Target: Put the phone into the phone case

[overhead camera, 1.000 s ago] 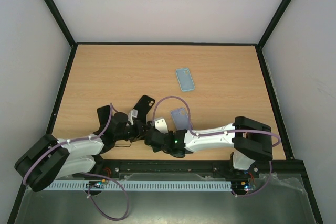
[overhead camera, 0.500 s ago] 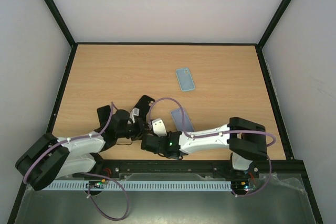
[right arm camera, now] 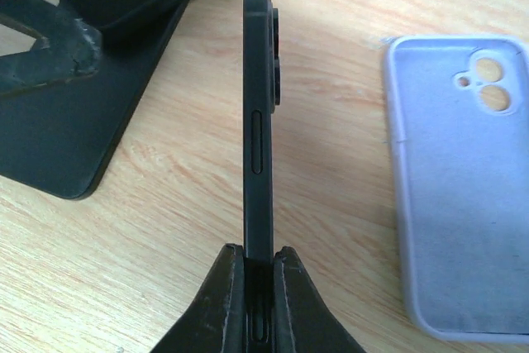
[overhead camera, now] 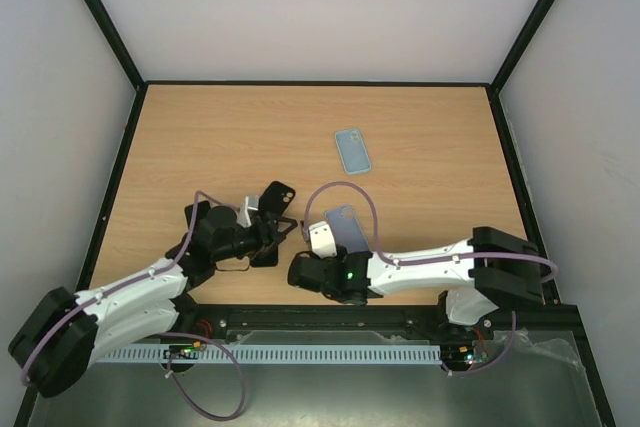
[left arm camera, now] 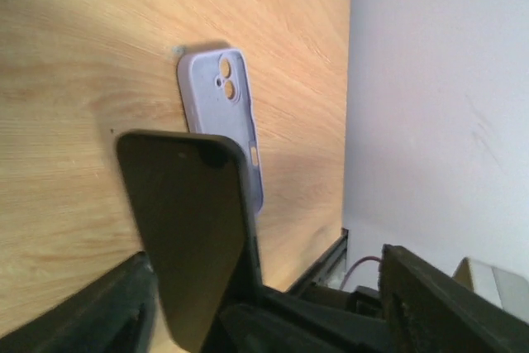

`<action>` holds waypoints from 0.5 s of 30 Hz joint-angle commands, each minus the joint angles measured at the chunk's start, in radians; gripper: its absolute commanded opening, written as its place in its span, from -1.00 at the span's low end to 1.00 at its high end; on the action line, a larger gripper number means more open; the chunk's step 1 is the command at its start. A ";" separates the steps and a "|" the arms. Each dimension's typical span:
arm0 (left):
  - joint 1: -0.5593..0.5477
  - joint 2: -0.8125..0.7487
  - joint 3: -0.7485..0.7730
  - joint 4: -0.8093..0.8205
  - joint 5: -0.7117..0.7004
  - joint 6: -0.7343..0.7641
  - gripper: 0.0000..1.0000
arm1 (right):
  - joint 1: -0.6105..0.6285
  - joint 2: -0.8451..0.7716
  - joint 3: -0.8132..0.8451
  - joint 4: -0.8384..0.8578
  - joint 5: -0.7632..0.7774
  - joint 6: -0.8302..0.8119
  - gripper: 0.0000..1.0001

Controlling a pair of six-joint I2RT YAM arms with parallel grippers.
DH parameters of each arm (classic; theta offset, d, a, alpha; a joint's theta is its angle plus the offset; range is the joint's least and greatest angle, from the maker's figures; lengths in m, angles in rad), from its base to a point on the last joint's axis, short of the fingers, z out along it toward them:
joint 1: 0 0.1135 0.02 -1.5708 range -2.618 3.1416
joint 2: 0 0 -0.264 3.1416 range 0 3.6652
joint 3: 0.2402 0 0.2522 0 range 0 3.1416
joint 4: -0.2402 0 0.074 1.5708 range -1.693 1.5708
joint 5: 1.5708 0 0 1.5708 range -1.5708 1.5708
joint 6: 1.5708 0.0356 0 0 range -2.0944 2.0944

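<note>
Now the right gripper [right arm camera: 258,258] is pinching the phone [right arm camera: 258,80], stood on its edge just beside the case [right arm camera: 463,204]. The left gripper [overhead camera: 262,239] is spread wide. The phone looks hard and slippery; best to hold its thin sides.

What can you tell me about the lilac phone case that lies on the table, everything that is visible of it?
The lilac phone case is a pale purple shell with rounded corners, matte and soft-looking, perhaps silicone. One end has a camera opening with two round holes and a smaller one, and a slot is cut in one long side. It lies flat on the wooden table, seemingly open side up, in the table's near half. Nothing lies in it. The black phone is held on edge beside it, apart.
</note>
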 commanded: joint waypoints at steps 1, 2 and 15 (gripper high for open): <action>-0.003 -0.080 0.049 -0.171 -0.111 0.072 0.60 | -0.017 -0.111 -0.001 -0.049 0.123 0.005 -0.96; -0.002 -0.090 0.058 -0.198 -0.123 0.089 0.70 | -0.027 -0.130 -0.005 -0.054 0.128 0.000 -0.96; -0.005 -0.084 0.064 -0.296 -0.180 0.168 1.00 | -0.263 -0.319 -0.117 -0.018 0.035 -0.121 -0.96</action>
